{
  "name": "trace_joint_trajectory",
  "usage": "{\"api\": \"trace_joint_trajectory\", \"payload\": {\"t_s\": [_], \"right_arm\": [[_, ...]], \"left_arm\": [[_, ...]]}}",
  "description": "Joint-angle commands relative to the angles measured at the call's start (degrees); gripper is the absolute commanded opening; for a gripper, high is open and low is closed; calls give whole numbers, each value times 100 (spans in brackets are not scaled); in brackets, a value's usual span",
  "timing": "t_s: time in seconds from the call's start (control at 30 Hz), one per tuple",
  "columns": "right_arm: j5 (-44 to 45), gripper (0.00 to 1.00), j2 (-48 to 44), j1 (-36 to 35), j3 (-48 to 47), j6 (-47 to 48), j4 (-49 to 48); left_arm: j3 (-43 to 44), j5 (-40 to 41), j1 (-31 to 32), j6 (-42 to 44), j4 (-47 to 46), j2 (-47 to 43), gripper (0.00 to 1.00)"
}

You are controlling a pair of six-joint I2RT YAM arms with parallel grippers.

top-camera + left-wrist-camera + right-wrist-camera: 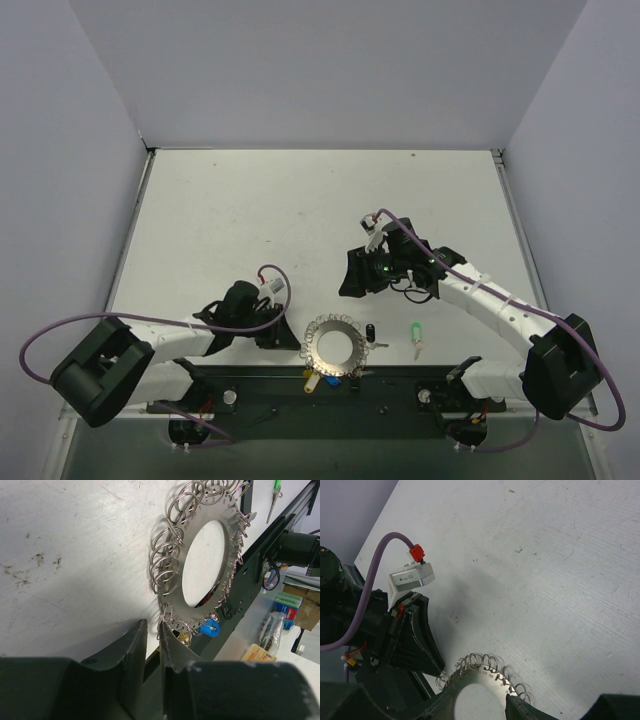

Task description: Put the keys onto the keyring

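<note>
The keyring (335, 345), a silvery disc with wire loops round its rim, lies flat near the table's front edge. A yellow-headed key (311, 381) and a blue-headed key (330, 380) hang on its near rim. A green-headed key (417, 335) and a dark one (371, 331) lie loose to its right. My left gripper (293, 345) is at the ring's left rim. In the left wrist view its jaws (152, 625) stand a narrow gap apart, one fingertip against the keyring's (195, 614) loops. My right gripper (352, 280) hovers open behind the ring, which shows between its fingers (515, 707).
The black mounting rail (380, 390) with both arm bases runs just in front of the ring. White walls close the table on three sides. The left arm's purple cable (60, 335) loops out to the left.
</note>
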State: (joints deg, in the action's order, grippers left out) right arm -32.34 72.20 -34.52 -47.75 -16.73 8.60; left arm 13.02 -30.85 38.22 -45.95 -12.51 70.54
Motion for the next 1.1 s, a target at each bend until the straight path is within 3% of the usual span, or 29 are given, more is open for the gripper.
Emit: {"api": "trace_joint_trajectory", "payload": {"t_s": [0.0,0.33,0.63,0.7,0.83,1.07], "right_arm": [[-124,46,-75,33,29,3,-104],[-176,46,-92,51,37,21,-104],[-212,46,-93,42,46,21,-113],[-212,46,-93,42,46,30,-113],[-212,46,-84,42,46,38,-113],[-247,46,-101,42,11,73,-113]], "left_arm": [[166,-18,54,78,-304,152,26],[228,123,142,60,-454,355,24],[377,53,160,130,-577,522,29],[386,35,169,148,-594,574,26],[351,-26,186,139,-700,592,1],[394,18,221,174,-674,320,0]]}}
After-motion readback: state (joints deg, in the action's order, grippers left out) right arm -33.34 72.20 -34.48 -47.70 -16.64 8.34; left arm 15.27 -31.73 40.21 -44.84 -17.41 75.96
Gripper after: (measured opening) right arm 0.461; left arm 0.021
